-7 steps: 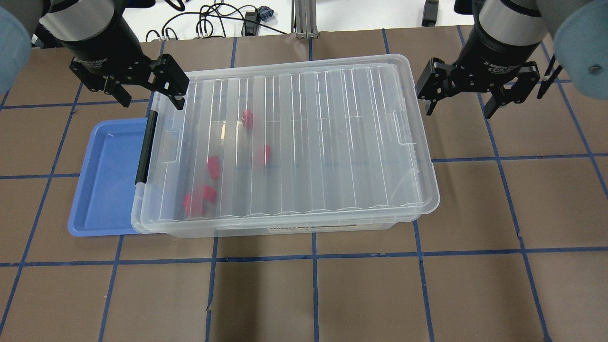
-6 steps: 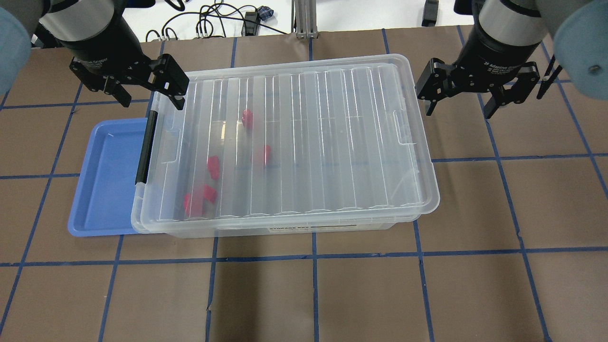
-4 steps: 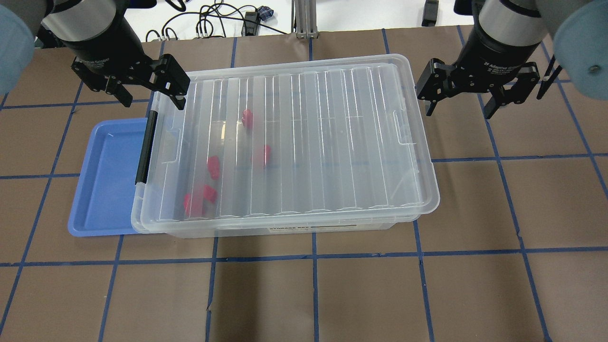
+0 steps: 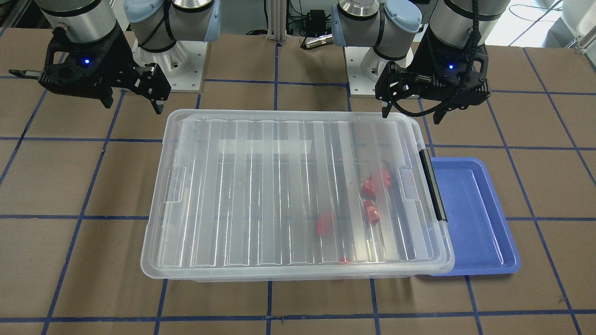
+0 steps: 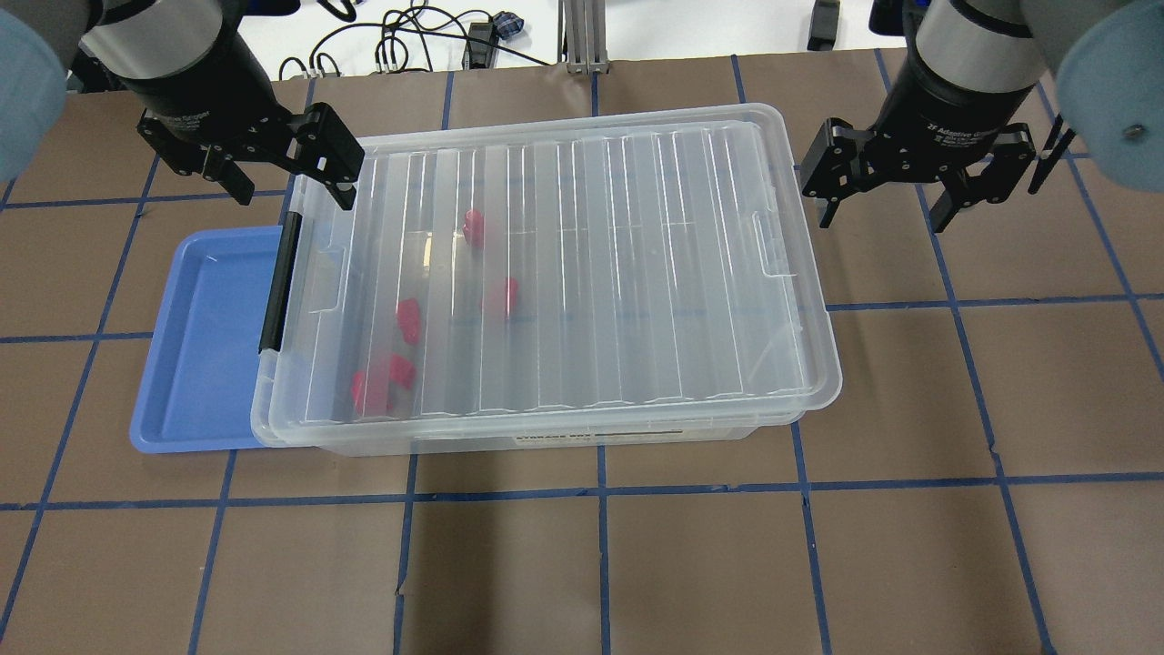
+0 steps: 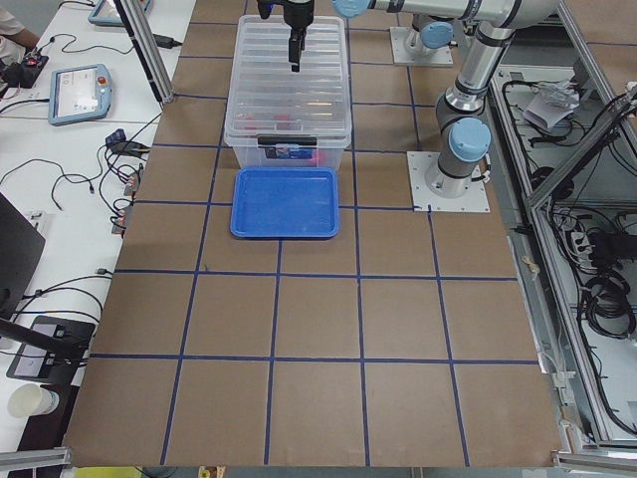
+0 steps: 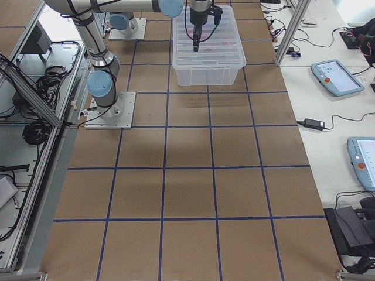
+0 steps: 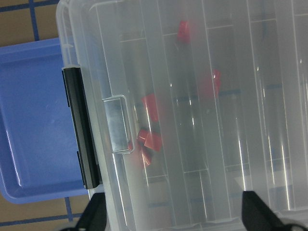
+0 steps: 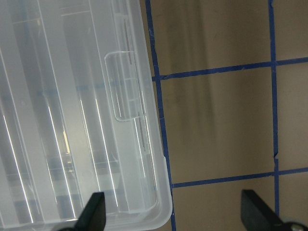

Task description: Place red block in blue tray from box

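Note:
The clear box point(image 5: 637, 273) lies on the table with its ribbed lid shut. Several red blocks point(image 5: 408, 320) show through the lid near its left end, also in the left wrist view point(image 8: 150, 106). The blue tray point(image 5: 205, 346) lies at the box's left end, beside the black latch handle point(image 5: 279, 282). My left gripper point(image 5: 291, 189) is open and empty above the box's far left corner. My right gripper point(image 5: 882, 218) is open and empty above the table just past the box's right end.
The table is brown paper with a blue tape grid. Cables and an aluminium post point(image 5: 582, 36) lie beyond the far edge. The arm bases point(image 4: 177, 70) stand behind the box in the front-facing view. Tablets point(image 6: 85, 92) lie on side benches.
The right gripper has shifted very slightly toward the near side. The left gripper has barely moved. The box, tray and blocks have not moved.

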Tool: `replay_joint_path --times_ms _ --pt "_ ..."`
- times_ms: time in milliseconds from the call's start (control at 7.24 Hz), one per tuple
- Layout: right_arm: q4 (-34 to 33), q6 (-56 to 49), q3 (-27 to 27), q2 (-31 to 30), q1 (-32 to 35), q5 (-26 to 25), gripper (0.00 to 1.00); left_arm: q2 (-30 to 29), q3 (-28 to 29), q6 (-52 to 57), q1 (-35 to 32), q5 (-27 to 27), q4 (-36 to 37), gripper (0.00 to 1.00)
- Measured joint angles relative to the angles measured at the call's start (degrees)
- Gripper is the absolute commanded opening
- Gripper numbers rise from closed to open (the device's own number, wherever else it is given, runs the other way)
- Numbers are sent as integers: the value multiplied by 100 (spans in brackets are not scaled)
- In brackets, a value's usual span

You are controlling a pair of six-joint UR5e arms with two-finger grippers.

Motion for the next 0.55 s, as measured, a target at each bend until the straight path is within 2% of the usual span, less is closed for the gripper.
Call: replay_joint_path --times_ms 553 --pt "81 2 13 38 0 -12 100 -21 16 0 8 1 46 100"
